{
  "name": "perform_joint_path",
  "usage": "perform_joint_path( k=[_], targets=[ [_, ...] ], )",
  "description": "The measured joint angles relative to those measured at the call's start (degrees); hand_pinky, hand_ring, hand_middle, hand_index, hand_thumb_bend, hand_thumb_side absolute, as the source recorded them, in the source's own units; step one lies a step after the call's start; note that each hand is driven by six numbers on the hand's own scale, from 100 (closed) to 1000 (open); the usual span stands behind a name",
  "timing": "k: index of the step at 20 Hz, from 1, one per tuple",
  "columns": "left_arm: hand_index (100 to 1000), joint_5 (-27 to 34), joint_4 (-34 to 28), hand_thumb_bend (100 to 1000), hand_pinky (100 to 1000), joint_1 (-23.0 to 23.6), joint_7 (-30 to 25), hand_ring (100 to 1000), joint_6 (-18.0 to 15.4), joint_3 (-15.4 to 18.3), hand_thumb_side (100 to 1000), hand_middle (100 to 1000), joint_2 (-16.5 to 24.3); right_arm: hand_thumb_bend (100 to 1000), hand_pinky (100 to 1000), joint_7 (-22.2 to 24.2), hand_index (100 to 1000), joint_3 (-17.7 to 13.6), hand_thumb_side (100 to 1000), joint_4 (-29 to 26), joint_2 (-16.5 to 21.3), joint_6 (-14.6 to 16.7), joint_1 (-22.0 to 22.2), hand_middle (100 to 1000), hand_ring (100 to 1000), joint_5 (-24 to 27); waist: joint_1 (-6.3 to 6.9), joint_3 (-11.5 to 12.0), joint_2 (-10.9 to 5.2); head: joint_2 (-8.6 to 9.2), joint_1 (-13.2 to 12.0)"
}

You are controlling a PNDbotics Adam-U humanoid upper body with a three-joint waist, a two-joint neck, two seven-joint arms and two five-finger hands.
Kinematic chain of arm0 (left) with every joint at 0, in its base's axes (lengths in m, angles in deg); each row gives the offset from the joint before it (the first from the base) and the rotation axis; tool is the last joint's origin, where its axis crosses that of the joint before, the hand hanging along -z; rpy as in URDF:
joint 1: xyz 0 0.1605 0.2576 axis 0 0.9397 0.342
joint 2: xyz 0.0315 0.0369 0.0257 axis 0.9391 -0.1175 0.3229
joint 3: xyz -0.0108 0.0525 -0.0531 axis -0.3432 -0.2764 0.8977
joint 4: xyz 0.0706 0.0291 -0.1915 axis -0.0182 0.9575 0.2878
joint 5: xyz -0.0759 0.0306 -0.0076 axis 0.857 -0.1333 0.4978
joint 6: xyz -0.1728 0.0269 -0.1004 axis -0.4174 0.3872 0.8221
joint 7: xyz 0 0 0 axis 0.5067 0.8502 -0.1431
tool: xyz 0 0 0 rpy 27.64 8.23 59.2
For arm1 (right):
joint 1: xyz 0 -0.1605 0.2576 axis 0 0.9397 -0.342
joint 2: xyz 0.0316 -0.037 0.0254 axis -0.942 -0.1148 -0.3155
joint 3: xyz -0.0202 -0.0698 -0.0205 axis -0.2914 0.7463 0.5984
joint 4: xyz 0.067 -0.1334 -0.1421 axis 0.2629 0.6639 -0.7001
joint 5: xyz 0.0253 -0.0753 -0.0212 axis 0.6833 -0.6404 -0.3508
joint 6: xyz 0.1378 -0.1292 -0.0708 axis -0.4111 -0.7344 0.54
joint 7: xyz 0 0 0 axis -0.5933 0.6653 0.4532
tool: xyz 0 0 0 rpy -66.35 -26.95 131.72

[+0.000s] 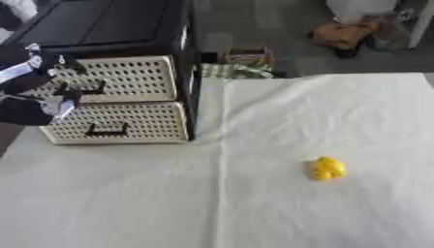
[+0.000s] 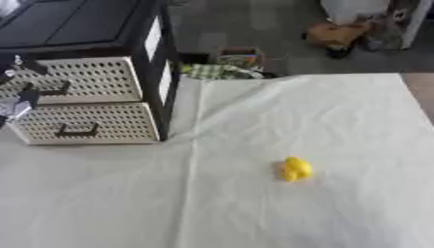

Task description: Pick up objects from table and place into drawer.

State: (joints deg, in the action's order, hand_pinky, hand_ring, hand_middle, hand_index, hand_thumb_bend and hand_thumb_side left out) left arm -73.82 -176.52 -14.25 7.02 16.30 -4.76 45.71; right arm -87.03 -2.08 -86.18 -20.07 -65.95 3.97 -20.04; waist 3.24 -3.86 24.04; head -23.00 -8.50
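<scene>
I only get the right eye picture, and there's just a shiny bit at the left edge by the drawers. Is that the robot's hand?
Observer: Yes. The left eye view shows part of the left hand, black and silver, in front of the upper drawer.
Operator: Is it on the handle?
Observer: It's just left of the upper handle; whether it touches it, I cannot tell.
</scene>
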Motion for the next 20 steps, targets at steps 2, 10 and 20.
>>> perform_joint_path(
  k=[2,10,20],
  targets=[
    [829,-1.0,0.3,105,100,0.0,-0.3,100,-0.7,0.0,408,100,0.0,432,791,-0.1,826,-0.1,930,0.0,0.0,0.1,0.0,331,646,0.0,-0.01,-0.1,0.16,0.00,-0.1],
    [857,-6.8,1.4,105,100,0.0,-0.8,100,-2.5,0.0,408,100,-0.2,432,791,-0.3,825,-0.1,924,0.0,0.0,0.3,0.0,330,646,0.0,-0.03,-0.2,0.44,0.01,-0.5],
    [847,-11.6,4.1,105,100,-1.0,1.9,100,-1.7,-0.2,408,100,-1.6,432,791,-0.4,823,-0.1,915,0.0,0.0,0.3,-0.3,326,646,0.0,0.13,-0.8,1.10,0.99,-0.8]
  ],
)
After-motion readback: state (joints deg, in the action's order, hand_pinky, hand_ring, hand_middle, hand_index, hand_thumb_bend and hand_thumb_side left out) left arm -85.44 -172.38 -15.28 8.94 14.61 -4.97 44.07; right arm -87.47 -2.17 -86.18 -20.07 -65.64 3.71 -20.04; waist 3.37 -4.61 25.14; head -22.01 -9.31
